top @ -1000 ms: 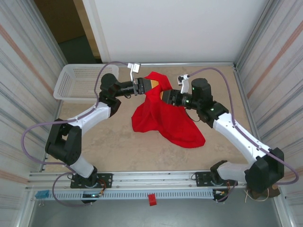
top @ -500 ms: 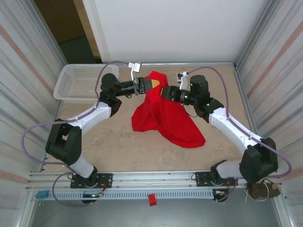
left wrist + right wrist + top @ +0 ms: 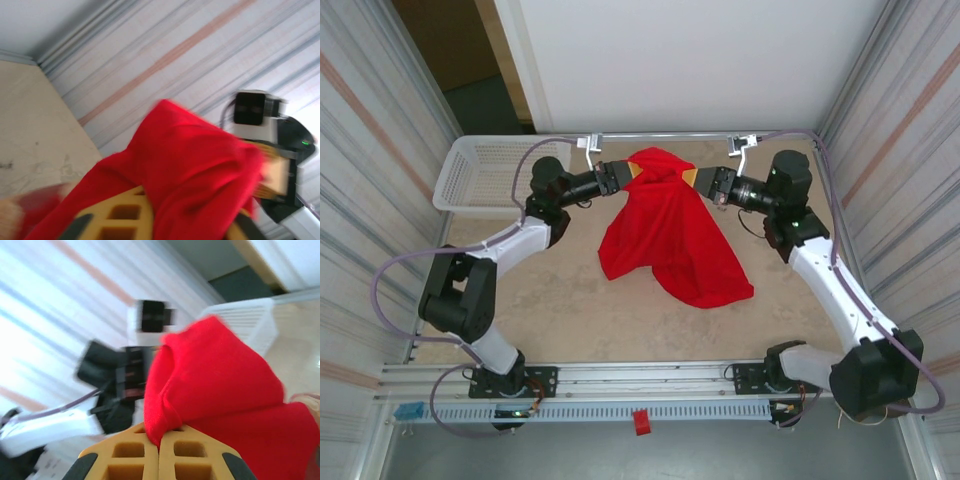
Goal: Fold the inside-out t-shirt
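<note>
The inside-out t-shirt (image 3: 670,240) is bright red. Its top edge hangs stretched between my two grippers above the back of the table, and the rest drapes down onto the table toward the front right. My left gripper (image 3: 628,172) is starting to open at the left end. In the left wrist view the t-shirt (image 3: 200,170) lies over one yellow finger (image 3: 115,217) and covers the other. My right gripper (image 3: 697,178) holds the right end. The right wrist view has its fingers (image 3: 130,455) pressed together, shut on a fold of the t-shirt (image 3: 225,385).
A white mesh basket (image 3: 485,170) stands at the back left, close behind the left arm, and its rim (image 3: 250,322) appears in the right wrist view. Corrugated walls close in both sides, with a white wall at the back. Bare table (image 3: 570,310) lies in front of the cloth.
My right gripper has shut on the t-shirt and swung right and back, pulling the top edge wider. My left gripper has edged slightly left, with the cloth still at it.
</note>
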